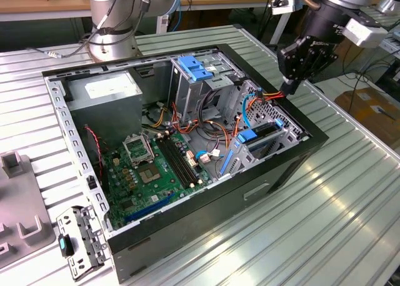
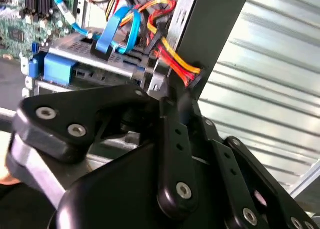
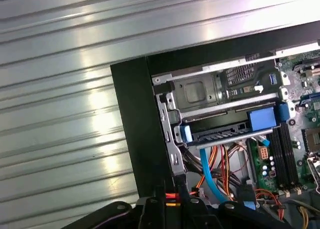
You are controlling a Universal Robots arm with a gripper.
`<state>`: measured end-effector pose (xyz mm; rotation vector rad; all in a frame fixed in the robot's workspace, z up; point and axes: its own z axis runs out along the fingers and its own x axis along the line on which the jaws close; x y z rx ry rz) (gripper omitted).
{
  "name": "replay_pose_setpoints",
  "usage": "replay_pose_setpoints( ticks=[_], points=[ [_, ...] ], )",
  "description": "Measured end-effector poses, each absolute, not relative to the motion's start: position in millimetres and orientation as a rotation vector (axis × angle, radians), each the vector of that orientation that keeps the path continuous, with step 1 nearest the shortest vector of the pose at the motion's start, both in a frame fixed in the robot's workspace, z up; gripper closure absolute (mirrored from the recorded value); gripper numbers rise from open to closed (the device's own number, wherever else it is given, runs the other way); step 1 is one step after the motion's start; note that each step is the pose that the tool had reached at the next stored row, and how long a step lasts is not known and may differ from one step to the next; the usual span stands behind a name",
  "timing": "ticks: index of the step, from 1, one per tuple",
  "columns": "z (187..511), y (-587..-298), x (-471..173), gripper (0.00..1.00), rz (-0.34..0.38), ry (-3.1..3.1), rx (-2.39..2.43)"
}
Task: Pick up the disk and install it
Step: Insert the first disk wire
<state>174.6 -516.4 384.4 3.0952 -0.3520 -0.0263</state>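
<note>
The disk [image 1: 262, 131] stands on edge in the drive cage at the near right corner of the open computer case [image 1: 187, 248], with its blue end handle [image 1: 247, 136] facing the motherboard. In both wrist views the disk [image 2: 57, 69] [image 3: 261, 119] sits inside that cage. My gripper [image 1: 289, 86] hangs over the case's right wall, behind the cage and apart from the disk. Its black fingers [image 2: 172, 124] are drawn together, tips next to a red and yellow cable bundle [image 2: 177, 66]. Whether they pinch a cable I cannot tell. The gripper [image 3: 172, 203] is above the case wall.
A green motherboard [image 1: 156, 173] covers the case floor, with a grey power supply [image 1: 103, 92] at the back left. A second blue-handled caddy [image 1: 195, 69] stands in the tall cage. Loose cables [image 1: 206, 127] cross the middle. A grey fixture [image 1: 22, 230] and bracket [image 1: 78, 242] lie on the ribbed table [image 1: 325, 223].
</note>
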Motion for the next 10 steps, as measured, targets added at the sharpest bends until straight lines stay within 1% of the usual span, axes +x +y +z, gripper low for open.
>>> replay_pose_setpoints(
  ticks=[1, 2, 4, 10],
  points=[
    [382.3, -512.5, 175.7, 0.76, -0.028, -0.352, 3.095],
    [380.3, -510.6, 177.6, 0.70, -0.030, -0.353, 3.095],
    [375.4, -510.2, 181.4, 0.70, -0.033, -0.387, 3.091],
    [373.7, -510.2, 183.7, 0.70, -0.033, -0.482, 3.071]
  ],
)
